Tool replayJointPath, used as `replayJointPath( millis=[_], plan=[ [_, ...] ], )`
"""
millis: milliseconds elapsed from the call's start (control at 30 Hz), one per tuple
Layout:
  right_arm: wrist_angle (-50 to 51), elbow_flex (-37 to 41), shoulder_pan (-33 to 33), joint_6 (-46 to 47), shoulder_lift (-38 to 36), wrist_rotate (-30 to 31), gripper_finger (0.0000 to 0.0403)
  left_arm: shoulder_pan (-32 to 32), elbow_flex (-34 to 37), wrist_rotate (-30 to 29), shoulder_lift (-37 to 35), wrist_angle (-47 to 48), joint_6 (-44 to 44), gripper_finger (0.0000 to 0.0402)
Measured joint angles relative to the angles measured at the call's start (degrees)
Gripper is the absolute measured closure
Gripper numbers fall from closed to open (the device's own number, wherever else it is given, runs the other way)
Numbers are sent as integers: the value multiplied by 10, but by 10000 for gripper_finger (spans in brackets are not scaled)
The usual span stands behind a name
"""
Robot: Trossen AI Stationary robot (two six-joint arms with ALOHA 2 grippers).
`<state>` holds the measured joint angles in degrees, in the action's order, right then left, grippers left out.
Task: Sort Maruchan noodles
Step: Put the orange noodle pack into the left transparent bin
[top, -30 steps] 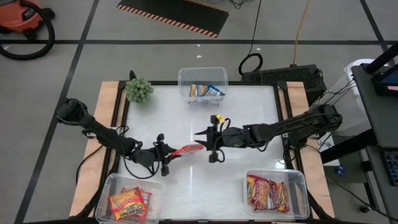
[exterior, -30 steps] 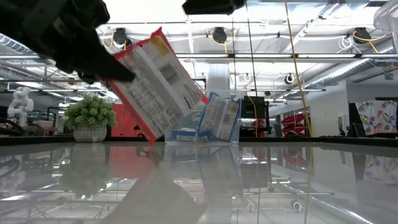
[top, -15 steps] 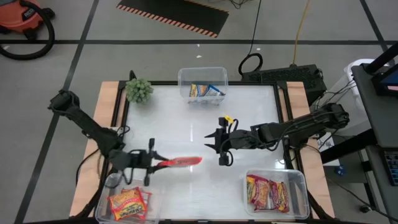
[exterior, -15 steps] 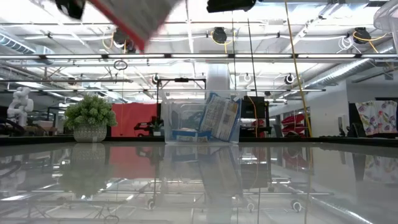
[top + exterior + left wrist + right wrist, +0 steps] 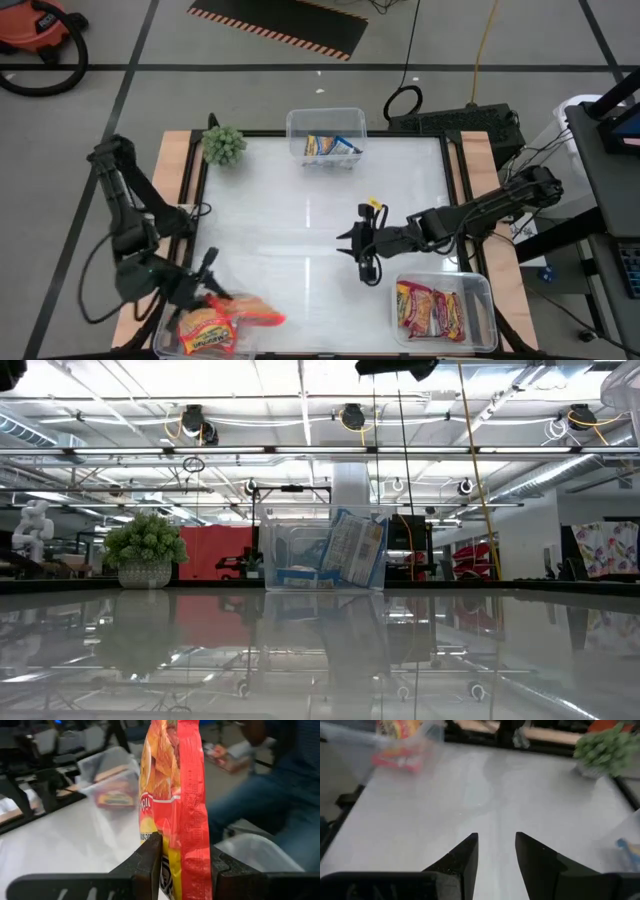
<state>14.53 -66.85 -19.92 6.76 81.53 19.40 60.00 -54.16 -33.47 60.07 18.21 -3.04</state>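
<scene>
At the lower left of the high view, our left gripper (image 5: 215, 297) pinches the orange-red noodle packet (image 5: 255, 316) over the lower-left tub (image 5: 166, 312), so we should centre it before releasing, while our right gripper (image 5: 366, 262), fingers apart and empty, waits mid-table.

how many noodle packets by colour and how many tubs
orange-yellow packets: 3, two in the left tub, one held over it by the left gripper
red-and-white packets: about 3, overlapping in the right tub
blue-and-white packets: about 2, far tub
clear tubs: 3
total: about 8 packets, 3 tubs
</scene>
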Motion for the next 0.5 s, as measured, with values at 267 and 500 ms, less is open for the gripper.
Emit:
replayJointPath(
  millis=[267,500],
  plan=[
    [18,0,-54,52,1,0,279,99,-18,-6,2,38,-18,320],
    [16,0,-88,93,1,1,279,156,-18,-45,7,159,-78,320]
  ],
)
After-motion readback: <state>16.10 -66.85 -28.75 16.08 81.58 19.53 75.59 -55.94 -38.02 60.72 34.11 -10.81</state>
